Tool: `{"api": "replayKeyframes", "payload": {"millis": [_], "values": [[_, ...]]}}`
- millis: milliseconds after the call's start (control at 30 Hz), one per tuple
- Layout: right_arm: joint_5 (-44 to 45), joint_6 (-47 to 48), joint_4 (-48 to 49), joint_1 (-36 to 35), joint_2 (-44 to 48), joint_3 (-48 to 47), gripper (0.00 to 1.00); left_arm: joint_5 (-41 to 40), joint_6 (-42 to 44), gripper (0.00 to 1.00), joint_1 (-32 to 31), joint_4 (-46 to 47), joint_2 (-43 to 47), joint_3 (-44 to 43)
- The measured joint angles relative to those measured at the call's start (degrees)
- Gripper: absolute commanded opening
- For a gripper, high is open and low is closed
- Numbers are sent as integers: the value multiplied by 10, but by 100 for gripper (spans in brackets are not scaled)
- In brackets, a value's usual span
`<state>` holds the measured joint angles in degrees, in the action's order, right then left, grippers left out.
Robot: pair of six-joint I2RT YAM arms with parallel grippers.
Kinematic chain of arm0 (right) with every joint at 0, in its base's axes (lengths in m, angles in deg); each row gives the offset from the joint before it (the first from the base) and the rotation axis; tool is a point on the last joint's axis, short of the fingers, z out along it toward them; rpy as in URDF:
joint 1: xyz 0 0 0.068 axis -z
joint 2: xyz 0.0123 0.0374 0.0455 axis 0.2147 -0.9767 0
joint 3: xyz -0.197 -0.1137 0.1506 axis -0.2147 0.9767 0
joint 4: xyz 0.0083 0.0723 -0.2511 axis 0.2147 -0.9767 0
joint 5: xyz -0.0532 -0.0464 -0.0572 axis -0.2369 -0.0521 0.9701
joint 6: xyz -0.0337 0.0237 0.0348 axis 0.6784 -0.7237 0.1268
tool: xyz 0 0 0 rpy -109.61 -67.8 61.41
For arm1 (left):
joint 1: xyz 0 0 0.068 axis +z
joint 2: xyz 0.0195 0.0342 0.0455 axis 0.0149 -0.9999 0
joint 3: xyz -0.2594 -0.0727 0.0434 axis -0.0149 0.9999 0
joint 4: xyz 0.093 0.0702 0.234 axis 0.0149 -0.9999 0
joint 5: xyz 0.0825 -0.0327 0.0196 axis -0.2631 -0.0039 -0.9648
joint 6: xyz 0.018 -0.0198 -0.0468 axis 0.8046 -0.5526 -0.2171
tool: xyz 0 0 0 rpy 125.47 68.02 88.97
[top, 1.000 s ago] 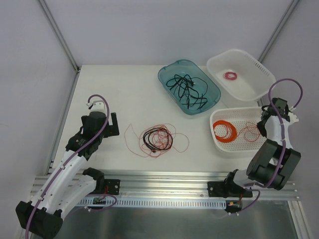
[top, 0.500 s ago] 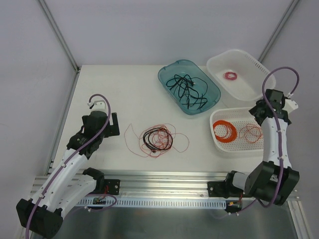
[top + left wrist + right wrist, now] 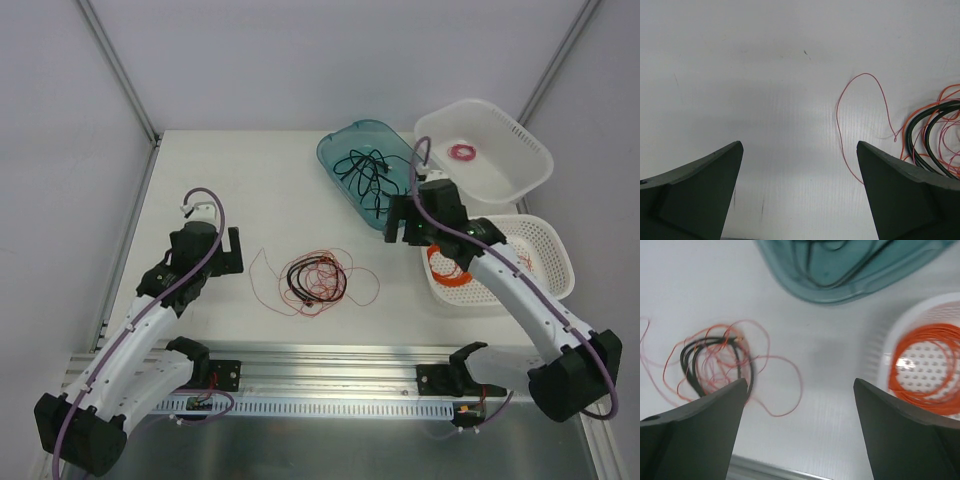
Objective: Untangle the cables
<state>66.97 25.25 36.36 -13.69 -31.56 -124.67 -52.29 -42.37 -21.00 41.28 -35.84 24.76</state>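
Lighting is bright, diffuse and even from overhead; the white tabletop (image 3: 260, 180) shows only faint, soft-edged shadows beside the arms (image 3: 150, 310). The top view is sharp throughout. The left wrist view is in focus, with a broad soft shadow across the tabletop; the left end effector (image 3: 799, 146) renders near-black. The right wrist view is blurred: the cables (image 3: 715, 365) and orange coil (image 3: 927, 371) smear, and a glare patch marks the white basket (image 3: 886, 347).

On the table (image 3: 230, 170), the tangle of cables (image 3: 315, 280) lies at centre frame in the top view. Up and right of it sits a tray (image 3: 325, 158) holding loose cords (image 3: 372, 180). 2 baskets stand at the right: the upper basket (image 3: 520, 165) holds a small ring coil (image 3: 462, 152), the lower basket (image 3: 540, 255) a larger coil (image 3: 436, 265).
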Motion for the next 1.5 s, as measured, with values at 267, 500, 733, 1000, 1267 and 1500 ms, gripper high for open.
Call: {"api": "replayKeyframes", "payload": {"millis": [267, 500, 733, 1000, 1267, 1500], "values": [[-67, 42, 63, -183, -130, 8, 85, 7, 0, 99, 0, 2, -5, 0], [-99, 42, 97, -266, -220, 17, 66, 8, 0, 99, 0, 2, -10, 0], [-102, 33, 113, -294, -283, 7, 51, 8, 0, 99, 0, 3, -16, 0], [-120, 34, 122, -305, -318, -10, 39, 8, 0, 99, 0, 6, -16, 0], [-136, 34, 118, -305, -342, -14, 33, 8, 0, 99, 0, 6, -16, 0], [-141, 39, 111, -310, -351, -25, 1, 8, 0, 99, 0, 6, -16, 0]]}}
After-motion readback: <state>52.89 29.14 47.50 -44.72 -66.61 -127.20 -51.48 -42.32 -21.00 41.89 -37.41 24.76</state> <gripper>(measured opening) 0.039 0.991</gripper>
